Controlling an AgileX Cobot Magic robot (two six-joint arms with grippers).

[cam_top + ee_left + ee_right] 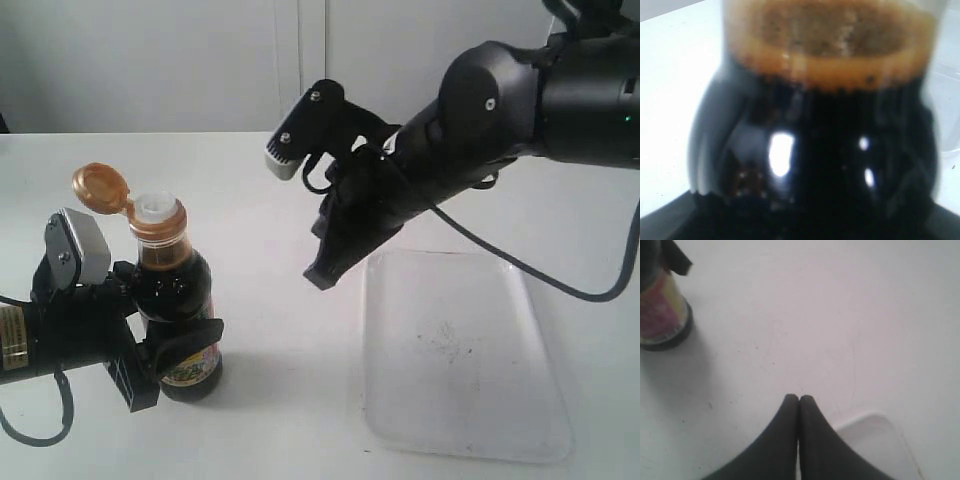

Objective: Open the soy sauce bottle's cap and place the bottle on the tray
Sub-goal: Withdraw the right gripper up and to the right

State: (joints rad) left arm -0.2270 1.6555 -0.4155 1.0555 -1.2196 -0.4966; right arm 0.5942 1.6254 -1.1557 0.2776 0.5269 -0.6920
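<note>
Exterior view: soy sauce bottle stands upright on the white surface at the lower left of the frame, well apart from the tray.
Cap: the copper-gold cap is flipped open, hanging off the neck on its hinge toward the upper left, with the white spout bared.
Left gripper: the left gripper comes in from the left edge and pinches the bottle's dark belly, one finger in front of the label.
Left wrist view: blurred and very close; dark liquid fills the frame under a brown foamy band, so the fingers themselves cannot be made out here.
Right gripper: the right gripper hangs in the air at the centre of the frame, above the tray's upper left corner, holding nothing; the right wrist view shows its two black fingers pressed together.
Tray: lies flat at the lower right of the frame, with small dark specks near its middle.
Right wrist view: the bottle's base shows at the upper left and a tray corner at the lower right.
</note>
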